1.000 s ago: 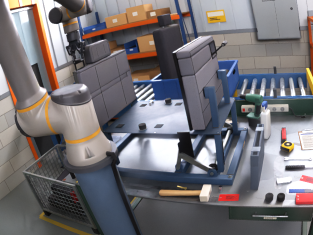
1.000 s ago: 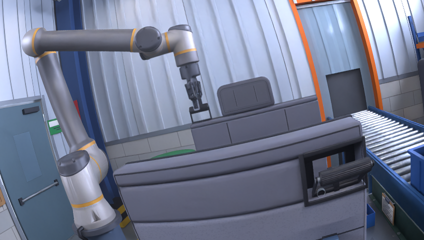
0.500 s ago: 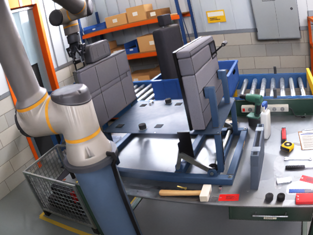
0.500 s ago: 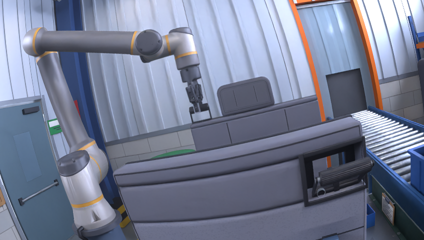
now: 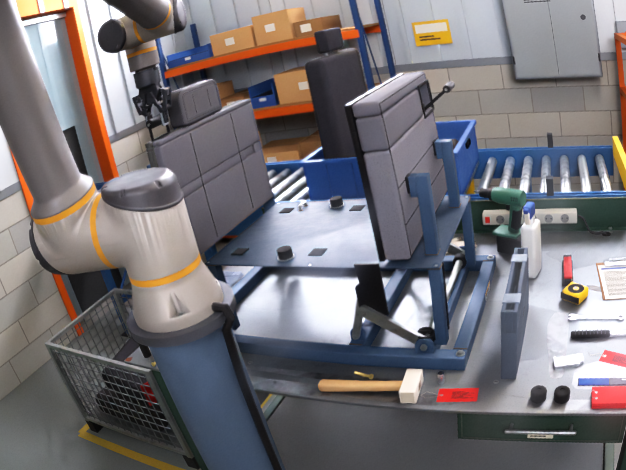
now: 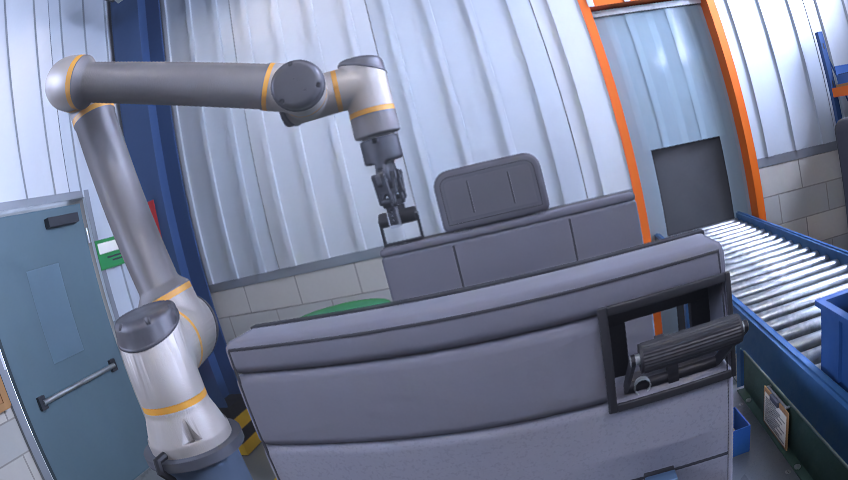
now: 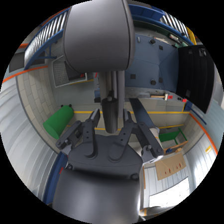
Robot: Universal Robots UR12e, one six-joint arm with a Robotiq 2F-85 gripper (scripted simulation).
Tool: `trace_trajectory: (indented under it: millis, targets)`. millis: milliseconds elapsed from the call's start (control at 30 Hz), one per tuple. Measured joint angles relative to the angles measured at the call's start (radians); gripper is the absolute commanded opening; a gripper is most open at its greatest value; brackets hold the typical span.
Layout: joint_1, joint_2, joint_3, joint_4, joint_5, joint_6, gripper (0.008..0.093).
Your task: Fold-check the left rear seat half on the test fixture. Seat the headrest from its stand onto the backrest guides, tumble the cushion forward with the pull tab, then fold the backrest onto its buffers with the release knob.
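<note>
On the blue test fixture, the grey backrest (image 5: 215, 164) stands upright at the left with the headrest (image 5: 194, 102) seated on its top edge. The seat cushion (image 5: 399, 162) is tumbled forward and stands on edge at the fixture's right, its pull tab (image 6: 684, 351) set in a black recess. My gripper (image 5: 151, 124) hangs open and empty at the backrest's outer top corner, just left of the headrest. In the wrist camera a dark cylindrical knob (image 7: 110, 115) sits between my fingers (image 7: 110, 122), below the headrest (image 7: 98, 34). Two black buffers (image 5: 285, 252) stand on the fixture deck.
Behind the fixture are orange shelves with cardboard boxes (image 5: 275, 25), a dark seat (image 5: 333, 96) and a roller conveyor (image 5: 546, 169). The bench to the right holds the empty headrest stand (image 5: 515, 311), a drill (image 5: 508, 215), a mallet (image 5: 371, 385) and small tools. A wire cage (image 5: 114, 374) sits by my base.
</note>
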Motion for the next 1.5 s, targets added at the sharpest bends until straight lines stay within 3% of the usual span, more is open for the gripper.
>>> trace_trajectory:
  millis: [200, 1033, 1500]
  targets:
    - [0.000, 0.000, 0.000, 0.000, 0.000, 0.000, 0.0575]
    - [0.000, 0.000, 0.000, 0.000, 0.000, 0.000, 0.0080]
    - [0.000, 0.002, -0.003, 0.006, 0.000, 0.000, 0.0080]
